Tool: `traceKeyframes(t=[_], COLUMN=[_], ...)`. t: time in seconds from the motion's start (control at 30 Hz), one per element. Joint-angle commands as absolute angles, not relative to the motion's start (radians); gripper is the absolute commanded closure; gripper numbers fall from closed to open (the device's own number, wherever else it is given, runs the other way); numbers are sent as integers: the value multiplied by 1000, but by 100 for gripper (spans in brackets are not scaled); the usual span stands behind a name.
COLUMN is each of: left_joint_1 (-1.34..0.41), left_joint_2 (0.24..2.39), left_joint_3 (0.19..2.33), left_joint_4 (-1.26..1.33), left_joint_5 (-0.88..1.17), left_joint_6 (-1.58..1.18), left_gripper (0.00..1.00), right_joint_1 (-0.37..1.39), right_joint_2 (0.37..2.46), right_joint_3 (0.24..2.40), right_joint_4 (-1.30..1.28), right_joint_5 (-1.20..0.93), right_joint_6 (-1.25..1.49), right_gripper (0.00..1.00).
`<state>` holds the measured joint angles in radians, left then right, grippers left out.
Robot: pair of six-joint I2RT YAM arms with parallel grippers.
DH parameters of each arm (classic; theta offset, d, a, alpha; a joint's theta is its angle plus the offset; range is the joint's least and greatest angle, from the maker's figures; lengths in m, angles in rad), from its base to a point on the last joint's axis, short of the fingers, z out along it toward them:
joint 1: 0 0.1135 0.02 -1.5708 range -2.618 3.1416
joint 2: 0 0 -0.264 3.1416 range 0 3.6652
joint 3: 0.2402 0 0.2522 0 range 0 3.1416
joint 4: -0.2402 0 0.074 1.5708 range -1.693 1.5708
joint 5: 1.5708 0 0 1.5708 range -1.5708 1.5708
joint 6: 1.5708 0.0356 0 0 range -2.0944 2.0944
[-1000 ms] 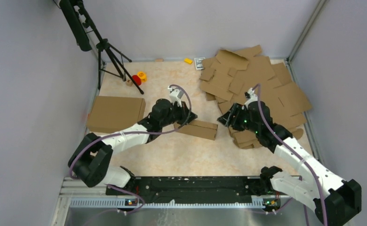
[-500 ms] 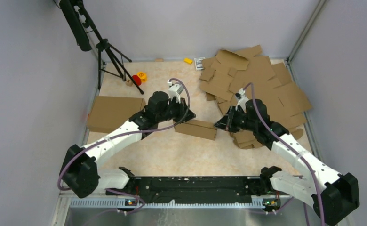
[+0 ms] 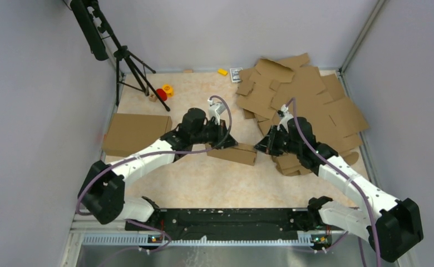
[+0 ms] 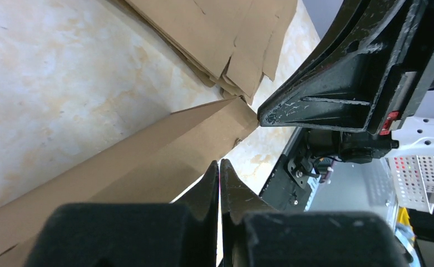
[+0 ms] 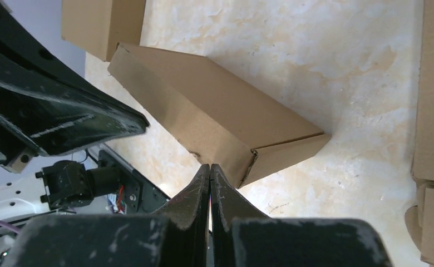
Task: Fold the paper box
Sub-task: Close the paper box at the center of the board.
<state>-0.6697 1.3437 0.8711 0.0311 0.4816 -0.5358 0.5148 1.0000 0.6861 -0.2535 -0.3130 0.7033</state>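
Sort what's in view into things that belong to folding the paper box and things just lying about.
Job in hand:
- paper box
- left gripper, shut
- right gripper, shut

Lying about:
- pile of flat cardboard blanks
- larger brown box
- tripod
- small red piece
- small orange piece
- yellow piece

Paper box [image 3: 234, 153]: plain brown corrugated cardboard, folded closed into a shallow rectangular block, lying flat. It sits between the two pressed-together pairs of jaws, the left gripper [image 4: 219, 167] over its top face and the right gripper [image 5: 210, 169] at its right end corner; contact unclear.
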Motion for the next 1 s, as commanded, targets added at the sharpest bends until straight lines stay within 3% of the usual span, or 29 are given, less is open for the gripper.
traceKeyframes(t=[0.0,0.4,0.77,0.97], left_joint_1=[-717,-755,-752,-749], left_joint_2=[1415,1518,1395,1452], left_joint_3=[934,905,968,976], left_joint_4=[126,173,78,87], left_joint_5=[553,512,477,459], left_joint_6=[-571,-577,-558,-553], left_gripper=[100,100,100,100], right_joint_1=[519,518,518,518], right_joint_2=[991,1021,1029,1030], right_joint_3=[688,611,607,606], right_joint_4=[-222,-207,-194,-190], right_joint_5=[-284,-265,-271,-276], right_joint_6=[669,643,632,635], right_gripper=[100,100,100,100])
